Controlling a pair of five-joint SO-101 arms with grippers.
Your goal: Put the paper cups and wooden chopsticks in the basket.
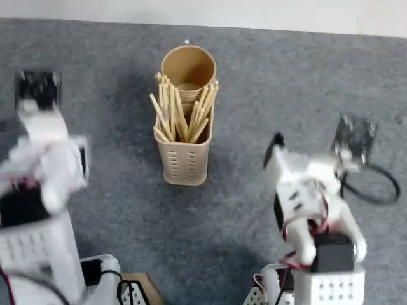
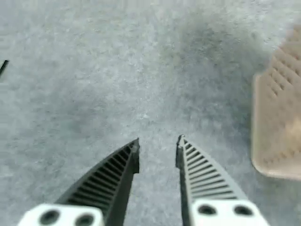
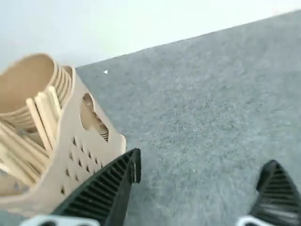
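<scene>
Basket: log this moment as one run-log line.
basket: upright on grey mat | paper cups: stacked inside | chopsticks: inside | left gripper: open, empty | right gripper: open, empty, beside basket

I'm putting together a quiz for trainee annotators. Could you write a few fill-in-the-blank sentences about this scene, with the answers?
1. The paper cups and wooden chopsticks stand inside the ____.
2. The left gripper is above the grey table with its fingers ____.
3. The right gripper holds ____.
Missing words: basket; open; nothing.
</scene>
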